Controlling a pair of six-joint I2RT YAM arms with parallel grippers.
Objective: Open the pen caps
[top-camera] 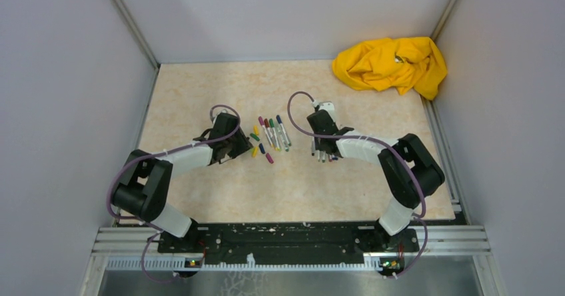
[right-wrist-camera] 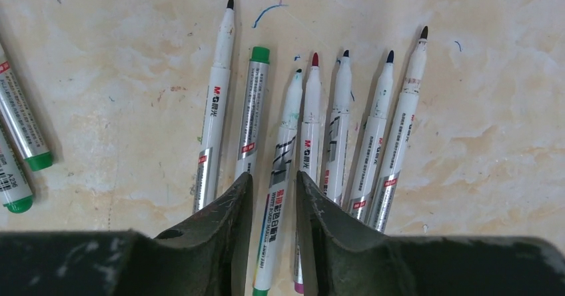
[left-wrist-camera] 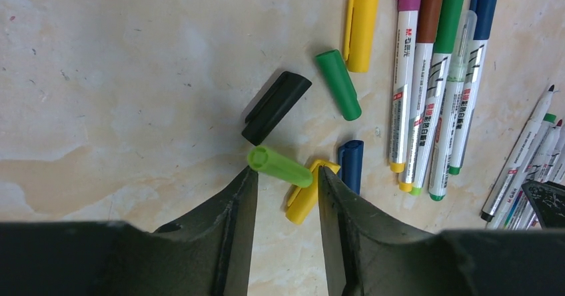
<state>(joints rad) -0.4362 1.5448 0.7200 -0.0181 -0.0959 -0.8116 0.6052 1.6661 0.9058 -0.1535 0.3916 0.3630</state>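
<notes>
My left gripper (left-wrist-camera: 287, 173) is open low over the loose pen caps. A light green cap (left-wrist-camera: 276, 165) lies slanted between its fingertips, resting partly on a yellow cap (left-wrist-camera: 303, 199). Black (left-wrist-camera: 275, 107), green (left-wrist-camera: 338, 84), blue (left-wrist-camera: 351, 166) and another yellow cap (left-wrist-camera: 360, 29) lie around. Several capped pens (left-wrist-camera: 433, 76) lie side by side to the right. My right gripper (right-wrist-camera: 274, 179) is open, its jaws either side of a teal-tipped uncapped pen (right-wrist-camera: 288, 136) in a row of several uncapped pens (right-wrist-camera: 373, 129). In the top view the left gripper (top-camera: 248, 151) and right gripper (top-camera: 322, 155) flank the capped pens (top-camera: 274, 133).
A crumpled yellow cloth (top-camera: 392, 63) lies in the far right corner. Grey walls close in the table (top-camera: 200, 89) at the left, right and back. Pen marks stain the surface near the uncapped tips. Two green-ended pens (right-wrist-camera: 20, 143) lie at the right wrist view's left edge.
</notes>
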